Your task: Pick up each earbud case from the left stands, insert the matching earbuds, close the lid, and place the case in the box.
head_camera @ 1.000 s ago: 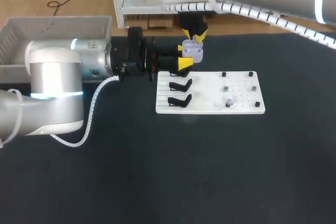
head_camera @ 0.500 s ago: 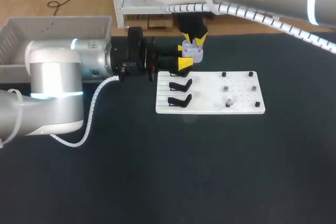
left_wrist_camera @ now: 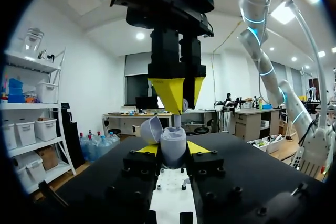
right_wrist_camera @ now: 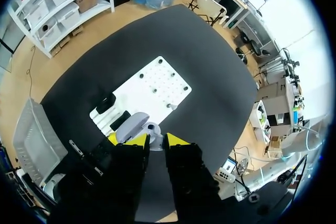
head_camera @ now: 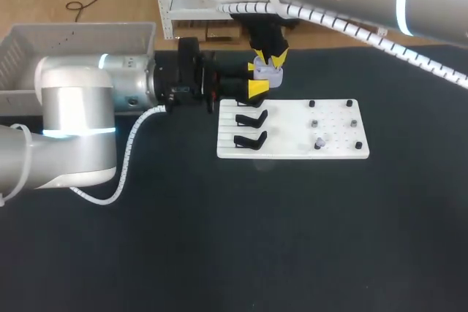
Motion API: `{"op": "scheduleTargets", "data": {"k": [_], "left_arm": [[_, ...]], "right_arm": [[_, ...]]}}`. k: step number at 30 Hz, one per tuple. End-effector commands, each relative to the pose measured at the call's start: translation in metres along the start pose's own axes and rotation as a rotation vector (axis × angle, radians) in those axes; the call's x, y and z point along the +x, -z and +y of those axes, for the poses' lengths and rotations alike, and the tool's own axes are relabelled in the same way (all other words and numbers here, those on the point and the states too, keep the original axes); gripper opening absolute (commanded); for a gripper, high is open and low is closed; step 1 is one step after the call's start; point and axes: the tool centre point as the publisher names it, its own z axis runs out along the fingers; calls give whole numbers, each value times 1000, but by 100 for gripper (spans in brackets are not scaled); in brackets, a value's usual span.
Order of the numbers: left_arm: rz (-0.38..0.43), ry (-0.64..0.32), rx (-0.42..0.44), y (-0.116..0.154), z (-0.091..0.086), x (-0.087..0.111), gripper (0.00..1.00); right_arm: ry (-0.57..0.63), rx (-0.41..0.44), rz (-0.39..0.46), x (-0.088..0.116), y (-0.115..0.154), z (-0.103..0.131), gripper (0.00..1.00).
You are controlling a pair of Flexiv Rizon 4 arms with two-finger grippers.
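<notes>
Our left gripper (head_camera: 257, 78) clamps the open earbud case (left_wrist_camera: 173, 149) above the white board's (head_camera: 292, 147) far edge. Our right gripper (head_camera: 269, 56), pinching an earbud (left_wrist_camera: 178, 120), has dropped closer onto it, so insertion seems underway.

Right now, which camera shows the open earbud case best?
The left wrist view: the earbud case sits close up, lid open, held by the left gripper. The head view shows it small; in the right wrist view the right gripper partly covers it.
</notes>
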Motion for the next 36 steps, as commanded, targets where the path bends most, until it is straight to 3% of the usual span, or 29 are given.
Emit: {"op": "scheduleTargets", "data": {"k": [1, 23, 25, 26, 27, 31, 36], "left_arm": [[-1, -2, -7, 0, -2, 0, 0], [-1, -2, -7, 0, -2, 0, 0], [-1, -2, -7, 0, -2, 0, 0], [-1, -2, -7, 0, -2, 0, 0], [-1, -2, -7, 0, -2, 0, 0], [-1, -2, -7, 0, -2, 0, 0], [-1, -2, -7, 0, -2, 0, 0]], "right_arm": [[-5, 5, 3, -2, -3, 2, 0], [-29, 37, -5, -4, -12, 3, 0], [-33, 33, -1, -4, -12, 2, 47], [-34, 28, 4, -4, -11, 1, 96], [-39, 15, 6, -4, -10, -1, 100], [-48, -25, 9, -3, 2, -14, 100], [-60, -130, 19, 3, 30, -49, 100]]}}
